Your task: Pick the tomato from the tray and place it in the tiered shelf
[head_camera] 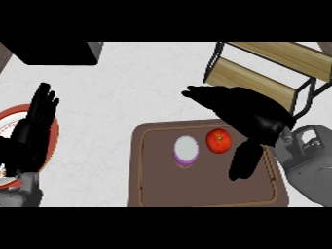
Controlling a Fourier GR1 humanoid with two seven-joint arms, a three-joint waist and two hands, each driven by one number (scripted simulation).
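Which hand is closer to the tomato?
The right hand. It is open, right next to the tomato on the tray, not holding it. The left hand rests open far away at the left, over a plate.

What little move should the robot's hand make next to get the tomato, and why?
Probably lower the right hand toward the tomato and curl its fingers round it. The hand is open and holds nothing, right beside the tomato, which lies on the tray next to the cut onion.
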